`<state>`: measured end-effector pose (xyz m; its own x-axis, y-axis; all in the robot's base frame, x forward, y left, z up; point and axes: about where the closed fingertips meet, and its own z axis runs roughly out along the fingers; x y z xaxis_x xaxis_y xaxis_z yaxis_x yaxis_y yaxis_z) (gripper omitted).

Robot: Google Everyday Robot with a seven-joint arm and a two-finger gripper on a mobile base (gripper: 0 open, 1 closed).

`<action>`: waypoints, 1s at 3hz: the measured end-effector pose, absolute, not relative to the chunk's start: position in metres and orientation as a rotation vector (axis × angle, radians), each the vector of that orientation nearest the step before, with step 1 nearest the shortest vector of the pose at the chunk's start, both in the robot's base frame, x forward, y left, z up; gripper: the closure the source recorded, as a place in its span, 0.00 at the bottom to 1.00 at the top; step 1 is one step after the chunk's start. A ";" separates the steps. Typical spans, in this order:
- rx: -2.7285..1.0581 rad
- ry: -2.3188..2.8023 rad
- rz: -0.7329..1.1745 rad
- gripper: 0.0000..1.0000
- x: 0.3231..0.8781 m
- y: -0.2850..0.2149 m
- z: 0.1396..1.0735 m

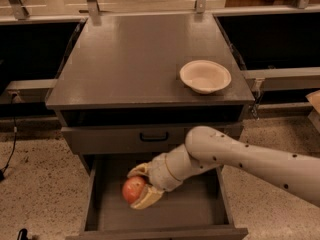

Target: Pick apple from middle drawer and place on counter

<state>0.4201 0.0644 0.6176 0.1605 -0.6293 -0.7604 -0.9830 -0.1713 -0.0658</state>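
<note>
Down in the middle drawer, the hand grips a red-orange apple.

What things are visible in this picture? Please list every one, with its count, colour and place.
counter: one, dark grey, top of the cabinet
bowl: one, cream-white, on the counter, right front part
upper drawer: one, grey with a black handle, under the counter
middle drawer: one, grey, pulled open below the upper drawer
apple: one, red-orange, in the middle drawer, left half
floor: speckled beige, around the cabinet
arm: one, white, reaching in from the right
pincer: one, cream, shut on the apple
</note>
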 end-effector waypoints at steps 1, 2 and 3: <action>-1.984 1.424 0.756 1.00 0.409 0.093 0.672; -1.989 1.388 0.646 1.00 0.418 0.100 0.744; -1.947 1.375 0.579 1.00 0.450 0.104 0.828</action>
